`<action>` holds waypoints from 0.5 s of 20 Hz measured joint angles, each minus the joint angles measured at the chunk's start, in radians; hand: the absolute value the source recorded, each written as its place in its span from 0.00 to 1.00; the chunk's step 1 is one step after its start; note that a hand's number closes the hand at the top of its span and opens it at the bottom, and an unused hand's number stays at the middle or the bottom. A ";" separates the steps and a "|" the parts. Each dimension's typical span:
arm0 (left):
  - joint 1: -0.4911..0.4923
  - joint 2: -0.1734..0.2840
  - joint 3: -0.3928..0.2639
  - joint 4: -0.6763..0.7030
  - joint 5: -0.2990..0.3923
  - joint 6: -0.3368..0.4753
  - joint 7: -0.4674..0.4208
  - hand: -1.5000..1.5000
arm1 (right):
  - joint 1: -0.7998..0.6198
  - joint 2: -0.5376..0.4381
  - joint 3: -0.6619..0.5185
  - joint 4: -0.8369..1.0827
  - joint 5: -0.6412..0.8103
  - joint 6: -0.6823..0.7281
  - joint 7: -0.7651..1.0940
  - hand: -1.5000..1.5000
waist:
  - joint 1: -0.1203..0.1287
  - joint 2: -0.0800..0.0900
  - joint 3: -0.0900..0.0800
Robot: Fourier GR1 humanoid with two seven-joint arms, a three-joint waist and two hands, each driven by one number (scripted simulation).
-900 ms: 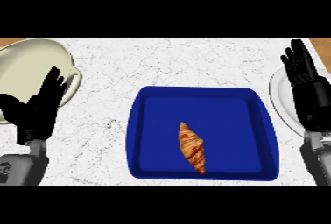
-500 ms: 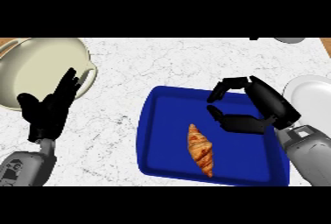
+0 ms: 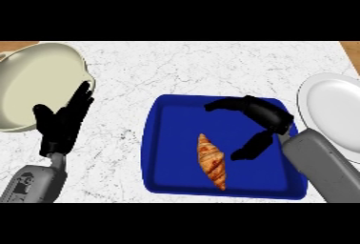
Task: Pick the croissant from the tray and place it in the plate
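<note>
A golden-brown croissant (image 3: 212, 161) lies lengthwise in the blue tray (image 3: 172, 157) at the middle of the counter. My right hand (image 3: 262, 114) hovers over the tray just right of the croissant, fingers and thumb curved apart, nothing held. The thumb tip sits close to the croissant's right side. A white plate (image 3: 336, 109) rests at the right edge, partly cut off. My left hand (image 3: 63, 125) stands open with fingers up at the left, resting in front of a bowl.
A large cream bowl (image 3: 35, 81) sits at the far left, behind my left hand. White marble counter (image 3: 190, 66) stretches behind the tray. A wooden edge shows at the top corners.
My right hand has moved down and to the left over the tray, nearer the croissant's right side. The view has shifted slightly. The left hand holds its pose.
</note>
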 measured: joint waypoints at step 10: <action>0.015 -0.015 0.033 0.036 -0.016 -0.023 -0.021 0.50 | -0.097 0.027 0.079 0.003 0.210 0.127 0.050 0.00 | -0.025 -0.009 0.000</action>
